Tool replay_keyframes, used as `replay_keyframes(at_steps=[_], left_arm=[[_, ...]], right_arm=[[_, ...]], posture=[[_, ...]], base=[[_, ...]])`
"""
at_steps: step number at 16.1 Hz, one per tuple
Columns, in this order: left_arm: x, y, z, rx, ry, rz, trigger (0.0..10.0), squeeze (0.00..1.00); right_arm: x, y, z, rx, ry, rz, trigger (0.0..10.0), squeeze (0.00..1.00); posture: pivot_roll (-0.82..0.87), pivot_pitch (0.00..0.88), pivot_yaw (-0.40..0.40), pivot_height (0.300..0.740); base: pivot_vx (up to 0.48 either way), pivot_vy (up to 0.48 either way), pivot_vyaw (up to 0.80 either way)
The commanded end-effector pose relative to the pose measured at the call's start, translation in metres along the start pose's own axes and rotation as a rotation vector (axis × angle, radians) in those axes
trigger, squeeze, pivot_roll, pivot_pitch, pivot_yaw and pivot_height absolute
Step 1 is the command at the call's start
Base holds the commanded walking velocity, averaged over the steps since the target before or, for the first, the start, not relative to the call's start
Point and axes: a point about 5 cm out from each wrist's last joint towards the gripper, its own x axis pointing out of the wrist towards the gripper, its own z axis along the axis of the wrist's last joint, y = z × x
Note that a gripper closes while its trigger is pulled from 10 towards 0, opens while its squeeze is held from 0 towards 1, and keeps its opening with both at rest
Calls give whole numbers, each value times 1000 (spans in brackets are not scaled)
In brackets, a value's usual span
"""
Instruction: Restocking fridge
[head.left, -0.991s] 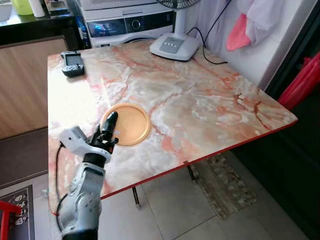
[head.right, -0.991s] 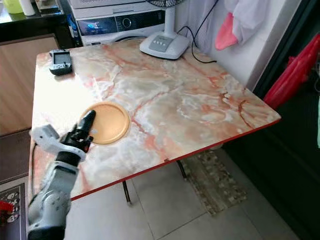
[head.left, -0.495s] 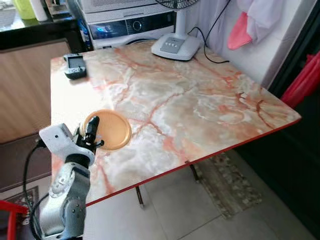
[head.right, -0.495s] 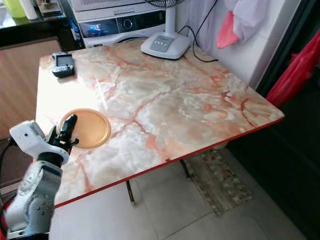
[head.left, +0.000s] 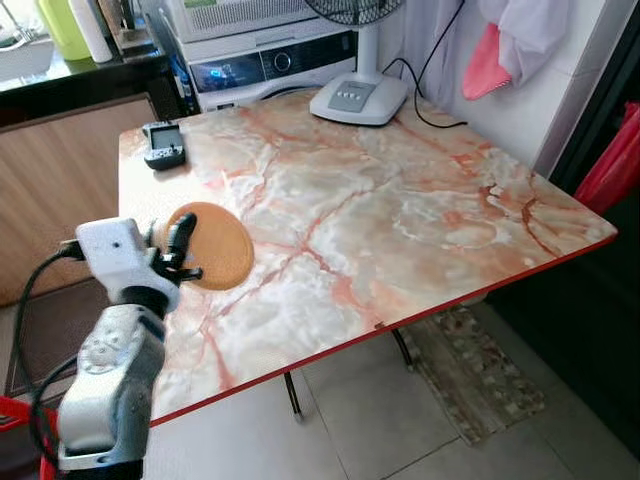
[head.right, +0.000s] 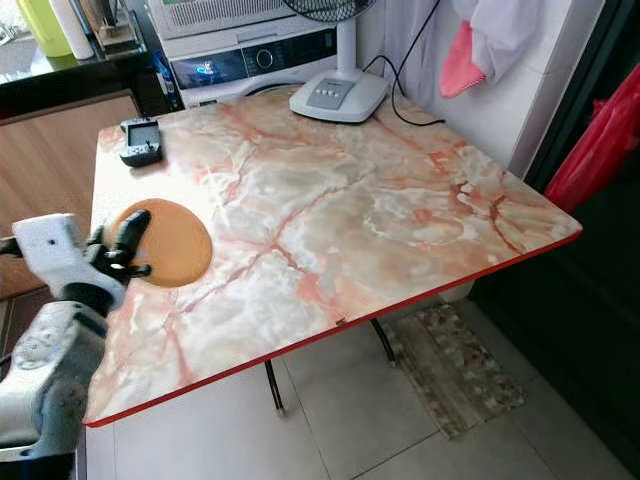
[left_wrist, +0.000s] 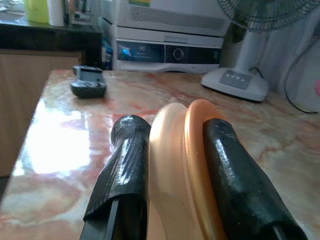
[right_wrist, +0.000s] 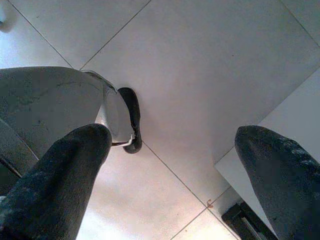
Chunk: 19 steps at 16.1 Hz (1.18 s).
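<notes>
In the left eye view, the left gripper (head.left: 180, 250) is raised over the near left corner of the marble-patterned table (head.left: 400, 220), its two black fingers closed on the rim of a round tub with an orange lid (head.left: 215, 245), which it holds tilted well above the tabletop. A small dark handheld device (head.left: 164, 144) lies near the far left corner of the table, and the white base of a standing fan (head.left: 358, 98) sits at the far edge, its cord trailing towards the wall. Behind the table stands a white appliance (head.left: 270, 60) with a lit display, and a patterned mat (head.left: 485, 370) lies on the tiled floor under the table's right side. In the left wrist view, one finger (left_wrist: 122, 165) presses against the tub's pale bottom and the other against its orange lid, the tub standing edge-on between them. In the right wrist view, the right gripper (right_wrist: 170, 175) hangs above the pale tiled floor (right_wrist: 200, 75) with its fingers spread wide apart, gripping nothing.
</notes>
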Motion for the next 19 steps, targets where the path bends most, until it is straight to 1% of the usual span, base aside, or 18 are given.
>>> replay_keyframes(at_steps=[1,4,8,15,17,19], left_arm=[[-3,-2,-3,13,17,-4,10000,0],[-2,0,-2,10,14,4,10000,0],[0,4,1,5,-4,33,10000,0],[0,4,-3,-9,6,45,10000,0],[-1,5,-4,-9,8,52,10000,0],[-1,5,-5,-17,8,57,10000,0]], right_arm=[[1,14,-5,12,19,35,10000,0],[1,12,-4,-2,20,39,10000,0],[1,11,-3,9,12,31,10000,0],[1,10,-2,16,9,25,10000,0],[1,10,-2,13,15,24,10000,0],[1,9,-3,12,27,24,10000,0]], posture=[[142,17,68,740],[150,15,60,740],[151,46,54,740],[149,58,46,740],[151,56,40,740],[151,55,37,740]], base=[[0,311,0],[0,310,0],[0,311,0],[0,301,0],[0,0,0],[0,0,-800]])
